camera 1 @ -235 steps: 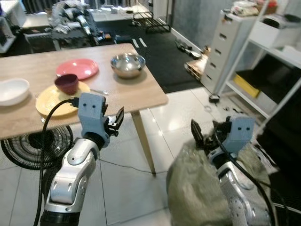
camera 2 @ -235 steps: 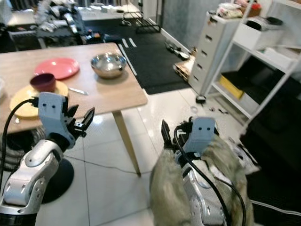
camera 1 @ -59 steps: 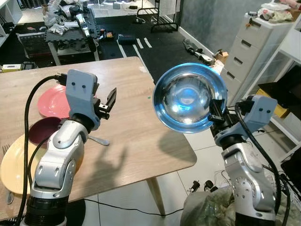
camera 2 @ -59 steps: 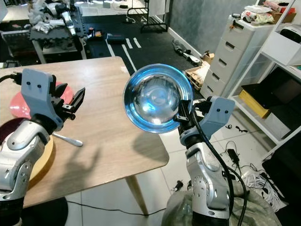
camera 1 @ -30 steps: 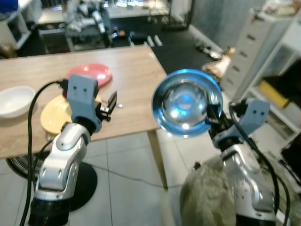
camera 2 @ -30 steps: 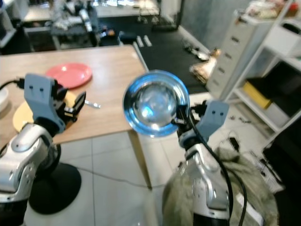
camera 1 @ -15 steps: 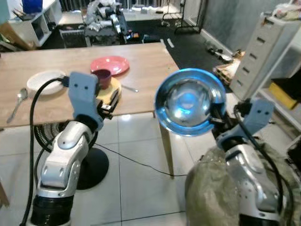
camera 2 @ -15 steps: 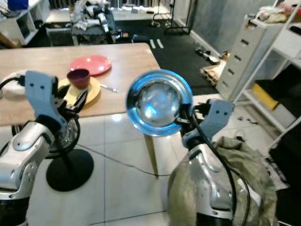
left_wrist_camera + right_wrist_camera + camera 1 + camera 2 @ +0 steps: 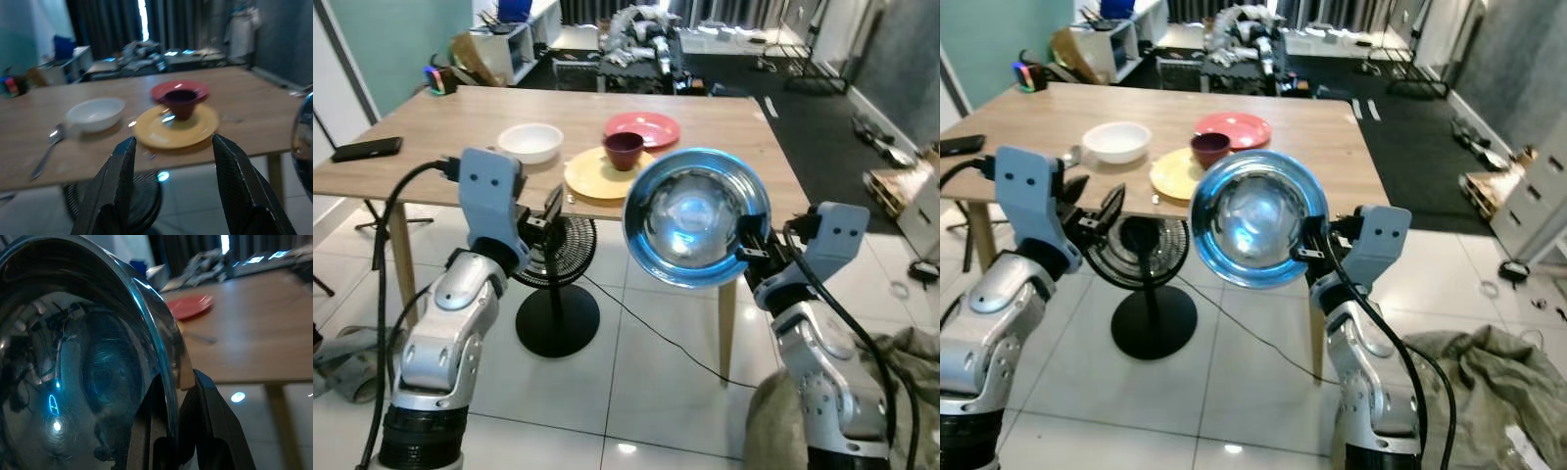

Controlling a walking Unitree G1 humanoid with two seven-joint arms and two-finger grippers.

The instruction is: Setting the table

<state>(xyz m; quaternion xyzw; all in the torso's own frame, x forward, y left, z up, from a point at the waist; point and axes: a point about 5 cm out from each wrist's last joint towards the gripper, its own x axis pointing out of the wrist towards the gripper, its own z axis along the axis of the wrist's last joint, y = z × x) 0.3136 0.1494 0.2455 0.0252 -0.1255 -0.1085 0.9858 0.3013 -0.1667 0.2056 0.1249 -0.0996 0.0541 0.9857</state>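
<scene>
Here, mid-carry: right end effector clamped on the rim of the steel bowl, held in air short of the tabletop. Left end effector wide open, empty. Next, probably: step closer, set bowl near the yellow plate.

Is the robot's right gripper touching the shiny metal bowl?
Touching. The right wrist view shows the right gripper pinching the metal bowl by its rim, one finger on each side.
</scene>
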